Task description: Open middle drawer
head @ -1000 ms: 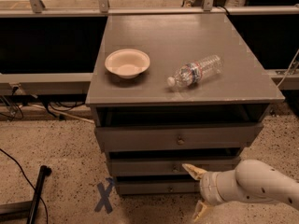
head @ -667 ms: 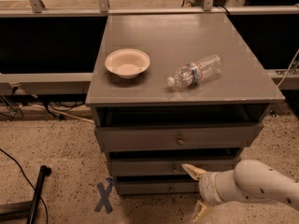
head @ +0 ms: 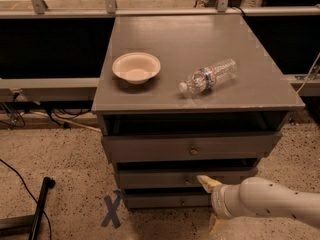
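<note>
The grey cabinet has three stacked drawers. The middle drawer (head: 150,179) is a wide, low grey panel with a small round knob (head: 188,180) and a dark gap above it. My gripper (head: 207,204) is in front of the cabinet's lower right and stands open. Its upper cream finger (head: 207,183) reaches the middle drawer's front just right of the knob. The lower finger (head: 217,224) hangs near the floor, below the bottom drawer. Nothing is held between them. The white arm (head: 265,201) enters from the right edge.
On the cabinet top (head: 165,39) sit a cream bowl (head: 136,67) and a plastic water bottle (head: 209,76) lying on its side. The taller top drawer (head: 150,148) sticks out slightly. A blue X (head: 111,211) marks the floor, with a black bar (head: 40,204) and cables at left.
</note>
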Available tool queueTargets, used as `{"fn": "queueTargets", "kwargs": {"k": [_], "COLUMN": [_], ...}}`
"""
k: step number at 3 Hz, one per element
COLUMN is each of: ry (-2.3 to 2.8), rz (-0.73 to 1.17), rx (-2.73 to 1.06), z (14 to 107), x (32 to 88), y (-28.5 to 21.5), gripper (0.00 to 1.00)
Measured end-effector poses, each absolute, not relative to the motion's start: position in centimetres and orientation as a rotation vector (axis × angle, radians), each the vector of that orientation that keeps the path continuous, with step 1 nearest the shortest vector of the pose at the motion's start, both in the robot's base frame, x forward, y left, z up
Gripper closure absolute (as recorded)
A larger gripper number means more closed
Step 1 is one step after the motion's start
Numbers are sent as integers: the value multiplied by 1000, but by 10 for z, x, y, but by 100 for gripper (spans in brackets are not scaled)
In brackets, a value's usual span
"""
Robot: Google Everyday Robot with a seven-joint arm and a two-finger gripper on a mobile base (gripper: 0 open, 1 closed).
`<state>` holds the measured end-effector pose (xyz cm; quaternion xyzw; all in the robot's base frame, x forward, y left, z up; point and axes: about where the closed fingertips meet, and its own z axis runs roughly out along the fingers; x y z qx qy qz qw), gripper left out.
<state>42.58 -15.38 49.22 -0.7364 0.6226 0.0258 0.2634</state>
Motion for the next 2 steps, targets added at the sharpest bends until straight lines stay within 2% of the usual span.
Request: {"fn": "queueTargets", "kwargs": {"k": [2], "ry": [1718], "rz": [-107], "rx": [-1948], "z": [462], "x": [459], "y": [-182], "gripper": [0]}}
